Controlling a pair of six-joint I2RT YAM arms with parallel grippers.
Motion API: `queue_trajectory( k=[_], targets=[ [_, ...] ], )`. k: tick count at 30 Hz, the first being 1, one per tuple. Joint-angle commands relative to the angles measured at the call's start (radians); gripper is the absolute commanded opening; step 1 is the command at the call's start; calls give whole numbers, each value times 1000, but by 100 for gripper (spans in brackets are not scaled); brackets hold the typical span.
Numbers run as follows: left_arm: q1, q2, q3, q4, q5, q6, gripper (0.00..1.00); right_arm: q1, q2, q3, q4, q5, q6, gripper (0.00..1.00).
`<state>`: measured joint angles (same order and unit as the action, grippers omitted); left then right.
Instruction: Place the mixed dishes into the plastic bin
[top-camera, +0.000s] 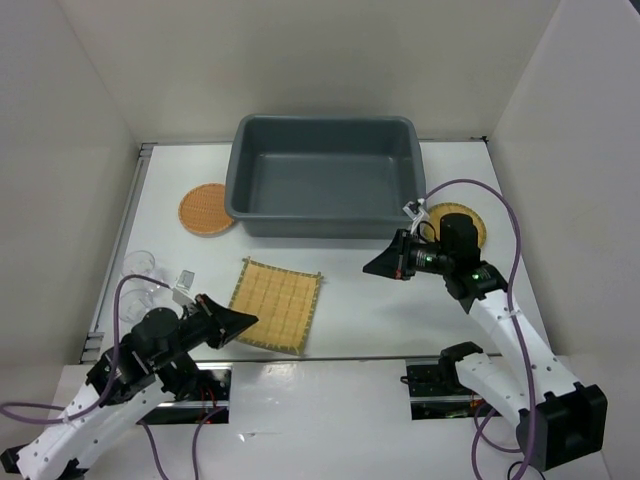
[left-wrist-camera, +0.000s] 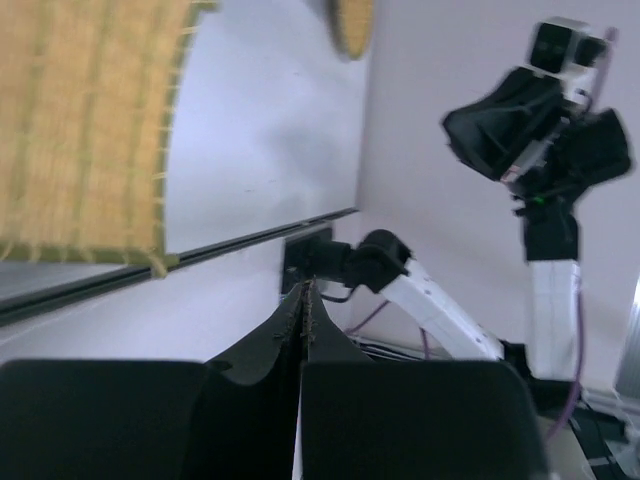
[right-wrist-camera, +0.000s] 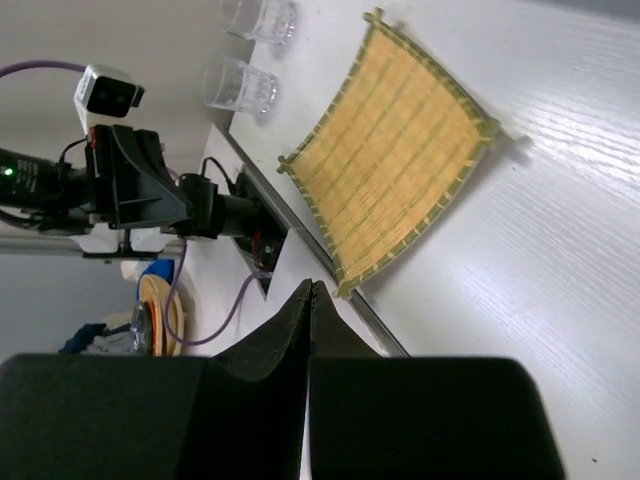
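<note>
Jaws on my left gripper (top-camera: 245, 322) are pressing together, gripping nothing. It is hanging by the near-left edge of the square tan woven bamboo mat (top-camera: 278, 305), which is lying flat on the white table (top-camera: 370, 310). Jaws on my right gripper (top-camera: 372, 268) are likewise meeting tip to tip with nothing between them. It is pointing left, just in front of the near right corner of the large dark grey plastic bin (top-camera: 325, 125).

The two small clear glasses (right-wrist-camera: 240, 85) are standing upright side by side, left of the mat. The orange-brown round woven tray (top-camera: 207, 209) is lying just beside the bin's left wall. The yellow round woven tray (top-camera: 478, 222) is lying right of the bin, half hidden behind my right wrist. I am seeing every dish outside the bin.
</note>
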<state>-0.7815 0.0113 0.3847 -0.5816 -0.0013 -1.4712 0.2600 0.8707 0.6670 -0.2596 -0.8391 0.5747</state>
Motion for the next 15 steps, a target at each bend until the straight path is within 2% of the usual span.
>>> queue_trajectory(
  k=[1,3,5,6,7,8,9,10,11,12,13,14,15],
  targets=[
    [5,56,78,-191,-43,-20,0,-10,-12,-23,-46,50,-10,0],
    [5,151,155,-259,-66,49,0,-10,-12,-23,-56,63,-19,0],
    [-4,391,207,-251,-66,136,0,-10,-12,-23,-67,89,-19,0],
    [-4,500,256,-276,-89,237,0,-10,-3,-23,-67,106,-30,0],
    [-4,744,393,-325,-110,300,0,-19,-2,-32,-67,106,-30,0],
    [-4,866,475,-355,-135,363,0,-19,7,-32,-67,116,-30,0],
    [-4,985,559,-391,-199,420,5,-19,17,-43,-67,126,-30,5],
    [-4,1182,636,-443,-230,516,9,-19,17,-43,-67,126,-30,10],
    [8,1258,751,-455,-255,564,15,-19,31,-52,-67,126,-30,24],
    [8,1320,790,-455,-282,603,18,-19,46,-52,-58,126,-18,34],
    [27,1387,813,-433,-282,662,29,-19,56,-52,-58,126,-18,49],
    [57,1400,824,-405,-264,684,37,-19,65,-52,-58,126,-9,78],
    [80,1400,810,-327,-190,701,43,-19,79,-52,-49,126,-9,84]
  ],
)
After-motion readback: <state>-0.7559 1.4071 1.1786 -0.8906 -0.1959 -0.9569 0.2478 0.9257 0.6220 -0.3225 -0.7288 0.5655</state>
